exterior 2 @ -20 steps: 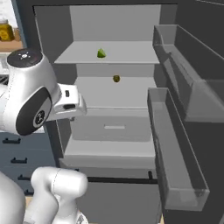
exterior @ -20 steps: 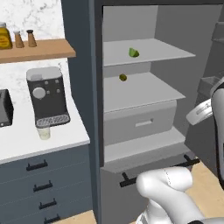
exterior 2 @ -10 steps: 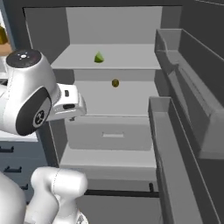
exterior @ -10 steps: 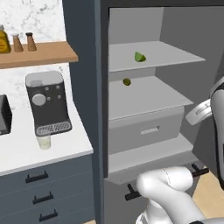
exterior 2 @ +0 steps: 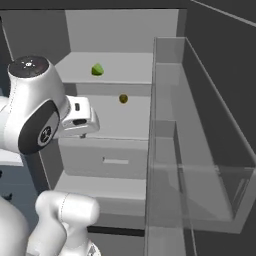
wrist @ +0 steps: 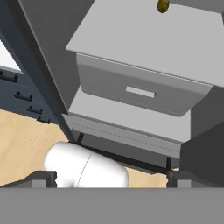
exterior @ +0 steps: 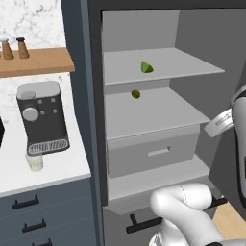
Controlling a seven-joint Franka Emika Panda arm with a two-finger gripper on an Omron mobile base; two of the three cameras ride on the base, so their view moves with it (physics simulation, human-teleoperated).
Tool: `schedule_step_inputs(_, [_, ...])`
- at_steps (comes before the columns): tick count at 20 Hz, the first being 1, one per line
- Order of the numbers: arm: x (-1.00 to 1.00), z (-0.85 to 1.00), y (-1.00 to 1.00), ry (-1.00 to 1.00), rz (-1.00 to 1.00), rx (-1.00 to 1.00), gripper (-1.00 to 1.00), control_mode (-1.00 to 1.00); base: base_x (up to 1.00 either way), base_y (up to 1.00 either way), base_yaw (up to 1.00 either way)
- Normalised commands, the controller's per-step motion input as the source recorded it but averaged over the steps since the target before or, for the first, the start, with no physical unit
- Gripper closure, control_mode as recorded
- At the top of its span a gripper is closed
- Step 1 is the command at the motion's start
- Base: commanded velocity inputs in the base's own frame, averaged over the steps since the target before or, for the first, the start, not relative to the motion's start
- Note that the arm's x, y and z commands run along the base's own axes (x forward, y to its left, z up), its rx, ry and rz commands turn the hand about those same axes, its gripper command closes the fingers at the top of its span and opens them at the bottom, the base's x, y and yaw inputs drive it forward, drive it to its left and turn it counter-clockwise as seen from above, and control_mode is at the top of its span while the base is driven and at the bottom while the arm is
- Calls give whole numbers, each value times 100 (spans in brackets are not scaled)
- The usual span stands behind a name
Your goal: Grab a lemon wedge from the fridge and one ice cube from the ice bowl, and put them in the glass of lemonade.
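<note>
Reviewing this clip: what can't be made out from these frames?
- Ice bowl and ice cube: outside all three frames.
- Glass of lemonade: small in the left base view; its contents can't be read.
- Olive-brown fruit: cut by the hand view's top edge.
- Fridge drawer: shut, so its contents are hidden.

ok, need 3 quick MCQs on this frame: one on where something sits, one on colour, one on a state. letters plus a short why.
1. Where is the lemon wedge?
A. top shelf of the fridge
B. inside the drawer
C. on the counter

2. What colour is the small round fruit on the shelf below?
A. bright red
B. olive-brown
C. white

3. What state is the fridge drawer in?
A. pulled fully out
B. removed
C. closed

Answers:
1 A, the yellow-green wedge lies on the upper shelf.
2 B, it reads dark olive in both base views.
3 C, its front sits flush under the lower shelf.
</note>
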Motion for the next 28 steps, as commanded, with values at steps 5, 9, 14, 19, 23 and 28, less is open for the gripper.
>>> schedule_step_inputs(5, [0, 0, 0, 0, 0, 0, -100, 100, 52, 3, 0])
schedule_step_inputs(9, [0, 0, 0, 0, 0, 0, -100, 100, 31, 0, 0])
schedule_step_inputs(14, [29, 0, 11, 0, 0, 0, -100, -100, 0, 0, 0])
schedule_step_inputs(19, [10, 15, 24, -7, -3, 2, -100, -100, 0, 0, 0])
schedule_step_inputs(23, [-2, 68, 14, -28, 0, 10, -100, -100, 0, 0, 0])
schedule_step_inputs(28, [27, 91, 12, -30, -2, 16, -100, -100, 0, 0, 0])
